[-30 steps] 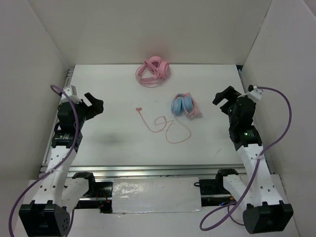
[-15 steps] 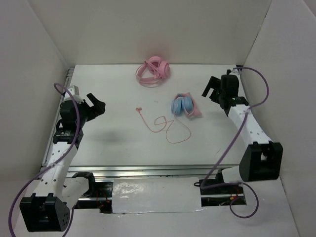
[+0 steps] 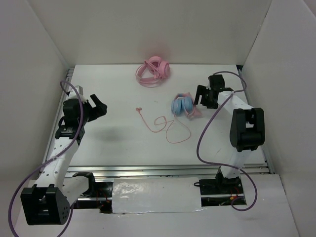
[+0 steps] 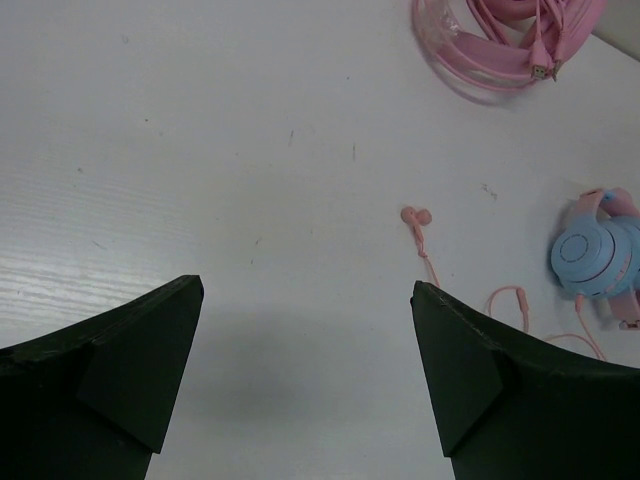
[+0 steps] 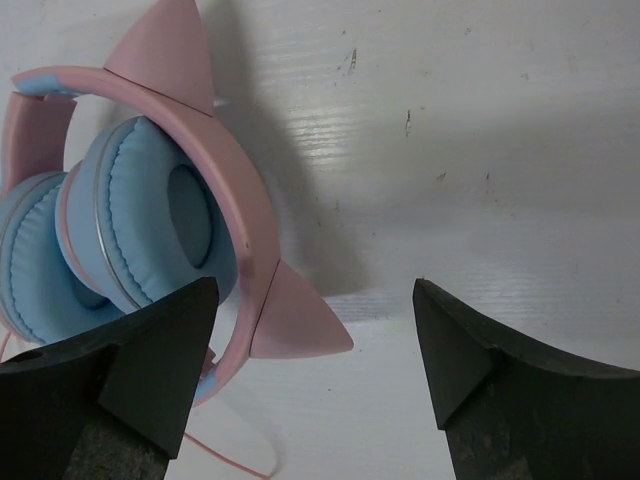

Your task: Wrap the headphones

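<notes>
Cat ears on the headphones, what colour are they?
The cat ears are pink, clearest in right wrist view.

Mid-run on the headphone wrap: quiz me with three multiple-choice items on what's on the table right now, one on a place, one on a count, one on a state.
1. Where do the all-pink headphones lie?
A. At the far edge of the table, beyond the blue-cupped headphones
B. At the near edge
C. Stacked on the blue-cupped pair

2. How many cat ears show on the headband in the right wrist view?
A. One
B. Two
C. Four

3. The thin pink cable is:
A. Wound round the headband
B. Lying loose in loops on the table
C. Hanging over the table's edge

Answers:
1 A, the top view puts them farthest back.
2 B, two pink triangles stand on the band.
3 B, its loops sprawl nearer than the headphones, unwound.
</notes>
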